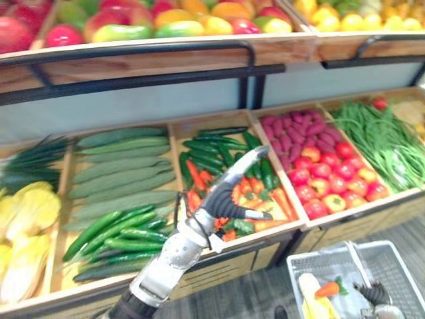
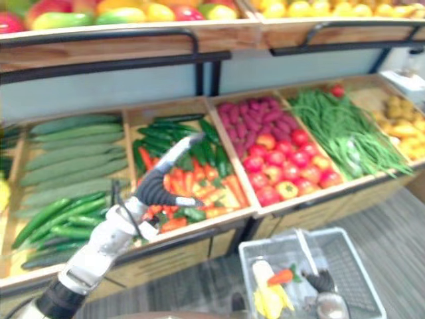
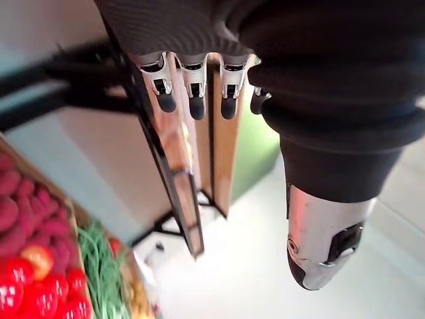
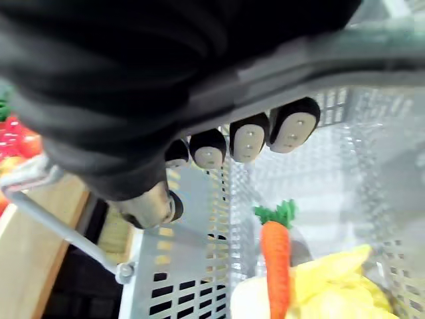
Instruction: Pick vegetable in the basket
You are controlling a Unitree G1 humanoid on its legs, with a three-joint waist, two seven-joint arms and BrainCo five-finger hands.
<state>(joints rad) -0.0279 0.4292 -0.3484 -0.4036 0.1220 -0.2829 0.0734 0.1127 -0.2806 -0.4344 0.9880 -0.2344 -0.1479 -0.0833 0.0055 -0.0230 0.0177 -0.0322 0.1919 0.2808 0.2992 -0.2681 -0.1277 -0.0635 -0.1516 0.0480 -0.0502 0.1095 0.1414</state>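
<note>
carrot (image 1: 329, 289): orange with a green top, lying inside the basket (image 1: 392, 259) at the lower right of the frame; it rests against a pale yellow leafy vegetable (image 1: 311, 299) in there with it
basket: grey plastic mesh, low in front of the bench (image 1: 345, 222); its handle (image 4: 385, 46) is a grey bar across the top
right hand (image 1: 374, 292): bottom right corner; fingers curled round the handle, carrying the basket
left hand (image 1: 232, 189): centre of the frame, arm rising from the lower left; fingers straight and side by side, thumb held apart; nothing in it; it hangs over the mixed bin
mixed bin (image 2: 219, 189): middle compartment of the bench; red and orange pieces toward the front, dark green ones toward the back
cucumbers (image 1: 119, 232): left of centre, dark green, in front of the longer pale green gourds (image 1: 119, 169) in the same compartment
tomatoes (image 1: 332, 179): right of centre, red; purple roots (image 1: 299, 133) just behind them
green beans (image 1: 378, 139): far right, a loose heap
yellow leaves (image 1: 26, 212): left edge
shelf (image 1: 166, 56): top of the frame, wooden, carrying red, yellow and green fruit (image 1: 166, 20)
</note>
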